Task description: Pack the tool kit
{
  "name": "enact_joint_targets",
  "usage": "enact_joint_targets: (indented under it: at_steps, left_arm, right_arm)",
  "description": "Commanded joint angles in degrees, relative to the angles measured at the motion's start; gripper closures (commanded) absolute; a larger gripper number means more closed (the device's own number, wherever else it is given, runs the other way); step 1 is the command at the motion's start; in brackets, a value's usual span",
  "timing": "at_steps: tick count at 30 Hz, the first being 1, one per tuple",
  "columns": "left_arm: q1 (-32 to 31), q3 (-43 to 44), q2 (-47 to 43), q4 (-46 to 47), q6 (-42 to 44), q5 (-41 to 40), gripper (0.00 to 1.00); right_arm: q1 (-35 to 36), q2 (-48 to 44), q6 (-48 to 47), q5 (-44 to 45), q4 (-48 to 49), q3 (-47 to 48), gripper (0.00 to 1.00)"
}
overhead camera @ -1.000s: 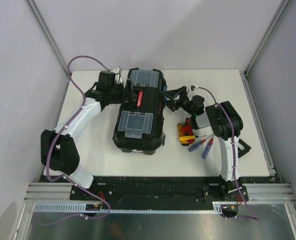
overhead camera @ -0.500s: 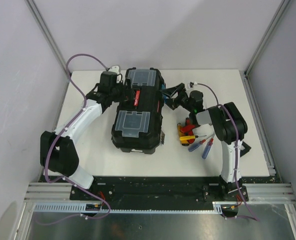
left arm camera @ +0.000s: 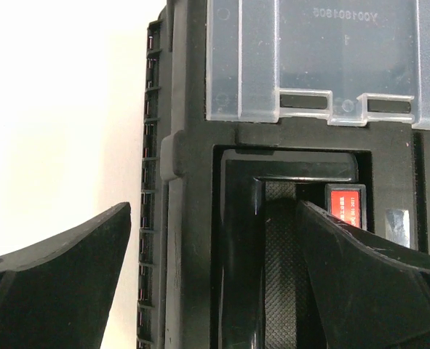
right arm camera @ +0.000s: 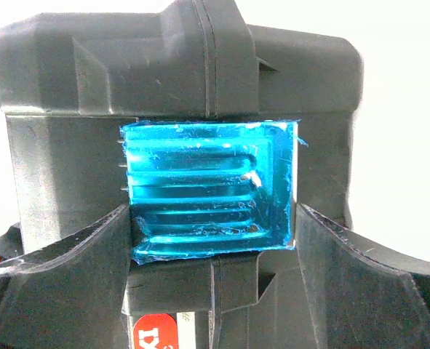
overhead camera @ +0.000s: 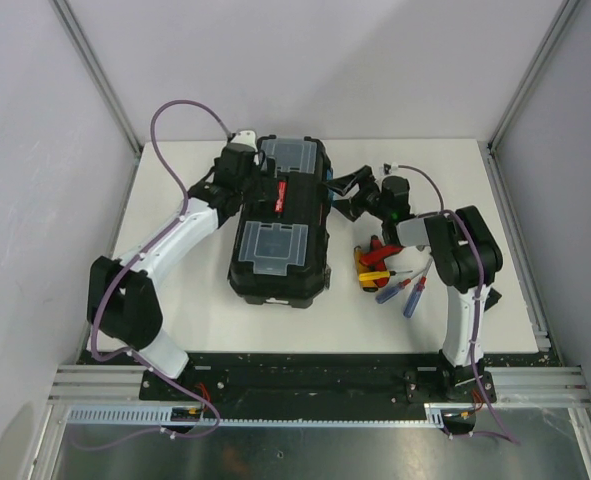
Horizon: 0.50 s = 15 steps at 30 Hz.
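Toolbox: black, lid closed, lying on the white counter. Both clear lid compartments are shut, one at each end of the red-marked handle, which lies flat in its recess.

Left gripper: positioned over the toolbox's left edge, level with the handle. Fingers spread to full width and holding nothing. One finger is above the counter just beside the toolbox. The other is over the handle recess.

Right gripper: facing the toolbox's right side. Fingers wide apart, one on each side of a blue latch. Contact with the latch cannot be determined.

Screwdrivers: red, yellow-handled and blue, lying loose in a cluster on the counter to the right of the toolbox, outside it.
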Motion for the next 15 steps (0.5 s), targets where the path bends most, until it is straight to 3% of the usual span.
enact_joint_targets:
  at_steps: [1, 4, 10, 15]
  left_arm:
    - [-4.4, -4.0, 6.0, -11.4, 2.1, 2.8, 0.01]
    - [-4.5, -4.6, 6.1, -11.4, 1.7, 3.6, 0.0]
    - [-4.5, -3.7, 6.8, -11.4, 1.9, 7.0, 0.0]
    - [-4.5, -3.4, 7.2, -11.4, 2.5, 8.8, 0.01]
  right_arm:
    - [1.7, -1.3, -10.3, 2.1, -9.0, 1.6, 0.71]
    - [1.6, 0.1, -9.0, -1.3, -3.1, 1.6, 0.63]
    - [1.1, 7.1, 0.9, -6.6, 16.0, 1.7, 0.27]
    - [0.7, 11.3, 4.6, -8.7, 28.4, 3.5, 0.17]
